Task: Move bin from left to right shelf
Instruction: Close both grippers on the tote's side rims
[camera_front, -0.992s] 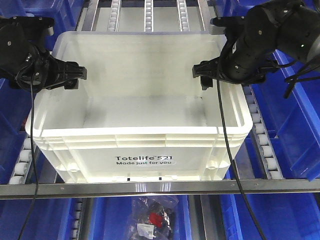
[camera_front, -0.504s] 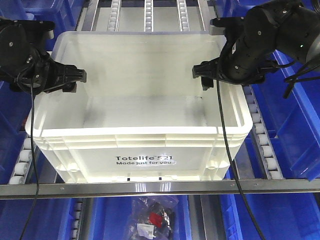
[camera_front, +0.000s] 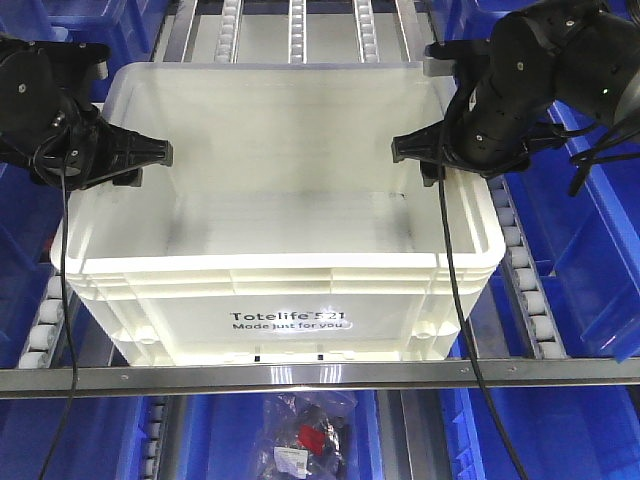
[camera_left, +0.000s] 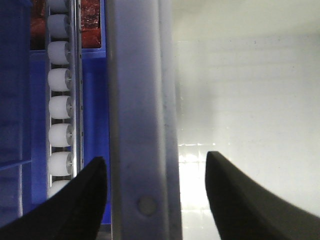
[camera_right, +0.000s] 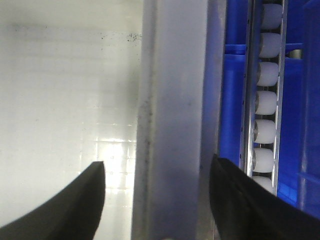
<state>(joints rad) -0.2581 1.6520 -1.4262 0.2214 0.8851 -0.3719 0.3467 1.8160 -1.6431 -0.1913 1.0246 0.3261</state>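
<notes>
From the front, a large white rectangular plastic tote (camera_front: 290, 250) with black print sits on a shelf of white roller tracks (camera_front: 522, 265), behind a grey metal front rail (camera_front: 320, 375). Blue plastic bins (camera_front: 590, 250) flank it, and more stand on the level below. The left gripper (camera_front: 150, 153) is at the tote's left wall and the right gripper (camera_front: 408, 150) at its right wall.

In the left wrist view, the left gripper (camera_left: 155, 165) is spread wide, its black fingers (camera_left: 235, 200) straddling the tote's rim (camera_left: 140, 100) unclenched, one finger over the rollers (camera_left: 61, 107).

In the right wrist view, the right gripper (camera_right: 157, 167) likewise straddles the rim (camera_right: 172, 100), released, with rollers (camera_right: 266, 102) outside.
</notes>
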